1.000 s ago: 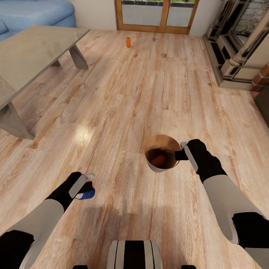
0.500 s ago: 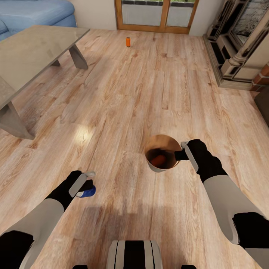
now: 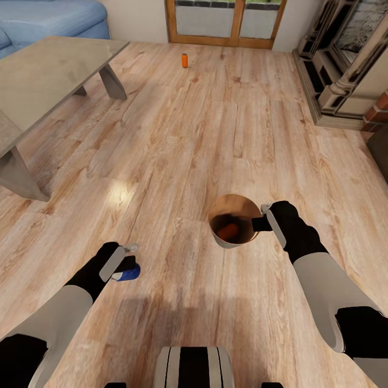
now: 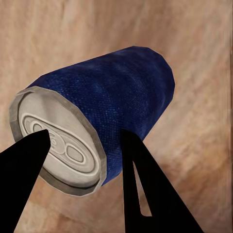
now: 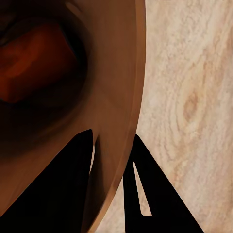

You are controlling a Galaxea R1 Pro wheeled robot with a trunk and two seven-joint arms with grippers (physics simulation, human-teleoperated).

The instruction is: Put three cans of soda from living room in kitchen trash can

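My left gripper (image 3: 125, 264) is shut on a dark blue soda can (image 3: 127, 274) with a pale top, held on its side above the plank floor; the left wrist view shows the blue can (image 4: 104, 126) between the two black fingers (image 4: 145, 189). My right gripper (image 3: 262, 217) is shut on the rim of the tash can (image 3: 233, 241), a pale grey bucket with an orange-brown inside, held off the floor. An orange can (image 3: 228, 231) lies inside the bucket, seen as an orange can (image 5: 34, 63) in the right wrist view. Another orange can (image 3: 185, 60) stands upright on the floor far ahead.
A glass-topped low table (image 3: 48, 75) stands at the left, with a light blue sofa (image 3: 48, 19) behind it. Wood-framed glass doors (image 3: 226, 24) close the far wall. A fireplace surround (image 3: 350, 64) lines the right side. Plank floor (image 3: 215, 134) stretches between them.
My left gripper has risen slightly and moved a little forward with the blue can. The right arm and the bucket have not moved.
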